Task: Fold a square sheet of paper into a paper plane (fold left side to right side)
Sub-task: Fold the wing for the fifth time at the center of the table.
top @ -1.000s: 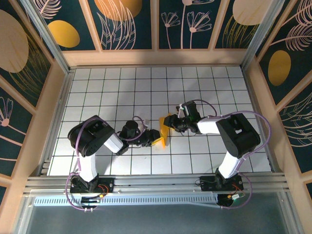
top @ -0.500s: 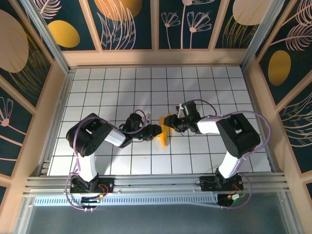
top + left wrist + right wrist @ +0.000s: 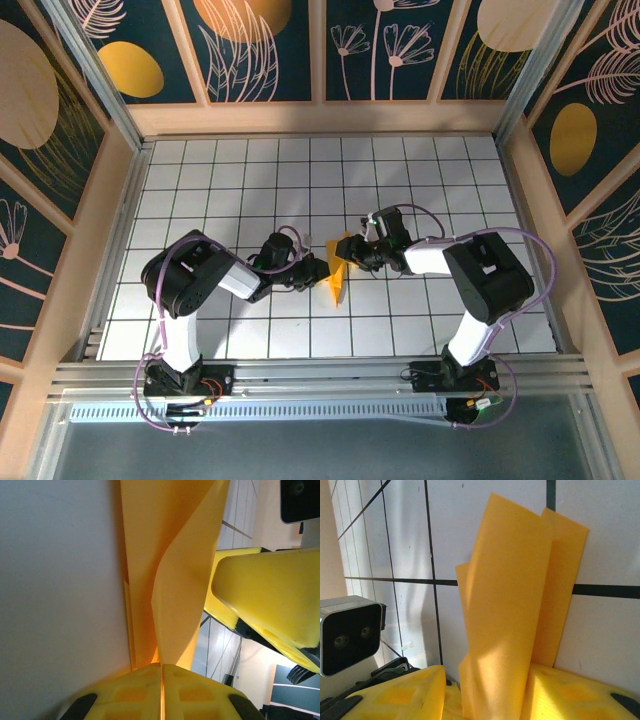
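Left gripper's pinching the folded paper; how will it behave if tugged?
Likely floppy: the paper bows and splays above the pinch of the left gripper. Probably light, a thin sheet, so it should follow a tug. Its folds gape, so may spring open.

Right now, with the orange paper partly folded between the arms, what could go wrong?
The left gripper is shut on the sheet of paper, whose layers bulge apart: pulling may set a crooked crease or tear it. The right gripper straddles the loose layers with its jaws apart; whether it grips is unclear, so the sheet might slip. The grippers sit close together and could bump.
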Tool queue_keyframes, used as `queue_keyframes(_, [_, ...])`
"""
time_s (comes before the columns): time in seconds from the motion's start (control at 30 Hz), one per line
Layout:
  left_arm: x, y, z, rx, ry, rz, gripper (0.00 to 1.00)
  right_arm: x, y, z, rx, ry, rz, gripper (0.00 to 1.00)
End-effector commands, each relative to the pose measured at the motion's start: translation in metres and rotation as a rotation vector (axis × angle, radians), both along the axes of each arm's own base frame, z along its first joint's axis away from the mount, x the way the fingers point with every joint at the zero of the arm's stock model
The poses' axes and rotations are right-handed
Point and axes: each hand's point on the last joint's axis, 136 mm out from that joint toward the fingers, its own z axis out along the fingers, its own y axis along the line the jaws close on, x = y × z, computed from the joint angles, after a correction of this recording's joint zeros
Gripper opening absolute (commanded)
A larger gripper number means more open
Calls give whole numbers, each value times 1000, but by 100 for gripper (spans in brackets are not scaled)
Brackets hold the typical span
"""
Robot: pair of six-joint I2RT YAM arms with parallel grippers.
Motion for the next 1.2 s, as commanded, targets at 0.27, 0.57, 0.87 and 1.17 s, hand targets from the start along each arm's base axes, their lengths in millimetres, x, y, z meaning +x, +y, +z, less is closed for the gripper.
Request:
queue_keyframes(0.27, [6, 12, -30, 125, 18, 27, 5, -3, -8, -10, -79, 3, -17, 46])
queue_keyframes(0.57, [3, 21, -49, 186, 52, 45, 3, 1, -8, 10, -52, -39, -24, 46])
queue_keyframes(0.87, [4, 26, -57, 224, 67, 61, 2, 2, -20, 17, -82, -68, -45, 44])
queue_keyframes(1.17, [4, 31, -63, 257, 81, 80, 0, 7, -10, 30, -56, -118, 23, 17])
